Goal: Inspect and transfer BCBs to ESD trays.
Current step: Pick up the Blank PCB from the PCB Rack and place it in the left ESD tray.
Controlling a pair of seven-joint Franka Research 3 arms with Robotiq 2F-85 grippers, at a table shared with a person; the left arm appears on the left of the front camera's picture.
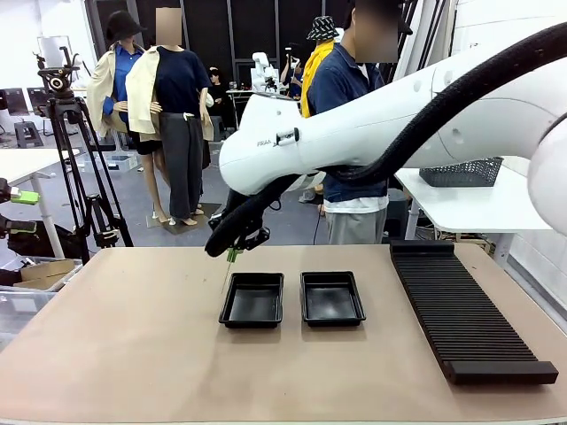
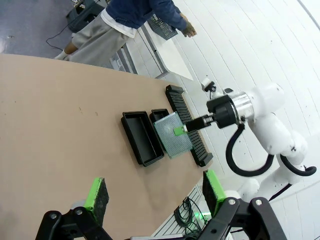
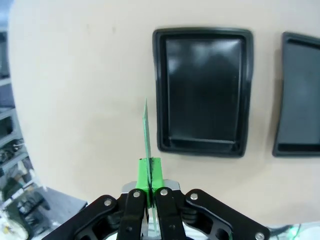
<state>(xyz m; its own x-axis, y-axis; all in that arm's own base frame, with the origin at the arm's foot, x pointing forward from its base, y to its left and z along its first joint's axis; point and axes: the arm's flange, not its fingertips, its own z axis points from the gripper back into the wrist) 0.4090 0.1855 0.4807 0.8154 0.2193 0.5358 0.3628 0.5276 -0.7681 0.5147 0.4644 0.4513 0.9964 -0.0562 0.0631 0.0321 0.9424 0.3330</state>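
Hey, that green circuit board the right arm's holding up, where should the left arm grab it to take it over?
Grip the circuit board at its free end, opposite the right gripper, whose fingers pinch one edge. The board is thin, flat and held on edge above the table beside the left tray, so approach side-on, one finger on each face.

A green BCB hangs edge-on at the left tray's 9 o'clock. The right tray lies just beside, both empty.
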